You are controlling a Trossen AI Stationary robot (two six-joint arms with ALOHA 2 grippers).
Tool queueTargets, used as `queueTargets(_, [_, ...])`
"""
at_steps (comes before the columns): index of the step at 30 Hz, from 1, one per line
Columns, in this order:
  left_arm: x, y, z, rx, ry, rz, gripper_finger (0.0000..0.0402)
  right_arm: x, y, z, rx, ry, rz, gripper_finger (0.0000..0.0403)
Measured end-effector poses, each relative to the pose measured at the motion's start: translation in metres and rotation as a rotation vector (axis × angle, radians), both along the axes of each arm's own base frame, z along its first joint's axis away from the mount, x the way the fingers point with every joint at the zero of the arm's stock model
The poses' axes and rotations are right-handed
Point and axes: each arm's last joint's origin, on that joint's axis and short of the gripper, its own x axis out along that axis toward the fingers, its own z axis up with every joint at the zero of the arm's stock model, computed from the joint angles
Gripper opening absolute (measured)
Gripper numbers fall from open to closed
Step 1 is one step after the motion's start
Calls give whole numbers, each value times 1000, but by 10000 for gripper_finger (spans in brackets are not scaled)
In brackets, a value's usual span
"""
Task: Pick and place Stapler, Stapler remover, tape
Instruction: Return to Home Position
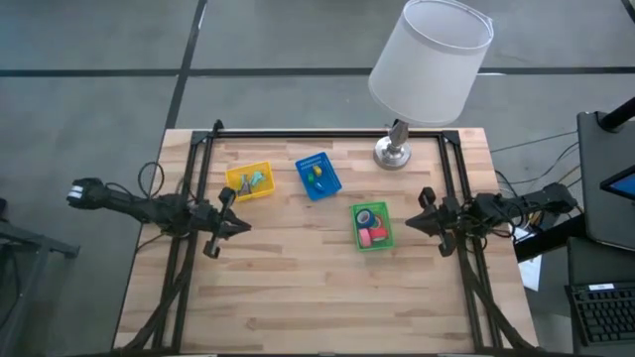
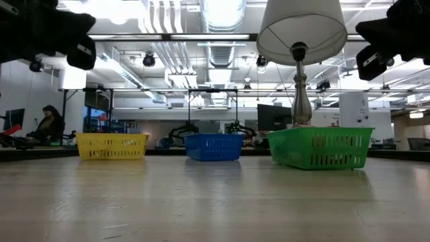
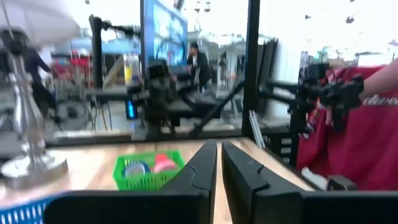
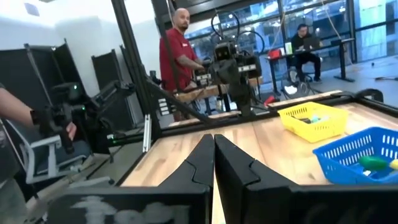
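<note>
As both arms sit drawn back at the side edges of the tabletop (image 1: 298,297), we note the left pincer (image 1: 226,224) and the right pincer (image 1: 422,220) facing each other across the boards. Each has its fingers pressed together on nothing, going by the wrist views. The tape rolls (image 1: 374,234) lie inside the green bin (image 1: 355,230), level with the right pincer and just inward of it; the left pincer is well apart from them. The yellow bin (image 1: 231,179) and blue bin (image 1: 301,170) stand nearer the lamp's (image 1: 393,151) edge, the yellow one close by the left pincer. We judge the sorting done, with only a short settle to rest left. The right arm is the one that must mind the green bin's wall.
</note>
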Motion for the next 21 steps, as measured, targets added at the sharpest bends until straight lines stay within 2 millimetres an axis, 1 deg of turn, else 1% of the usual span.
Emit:
queueTargets(6, [-6,3,6,29,-75,69,32,-6,-1,-3,-62,9,-7,9])
queueTargets(10, [-8,4,3,50,-45,81,29,-5,0,-12,-88,94,33,9])
queueTargets(13, [-8,4,0,35,-17,91,28,-5,2,-13,-140,95,92,9])
queueTargets(17, [-8,4,-2,36,9,95,30,-6,2,-13,-197,76,93,9])
queueTargets(21, [-7,4,-3,39,20,95,28,-5,2,-13,-178,84,95,9])
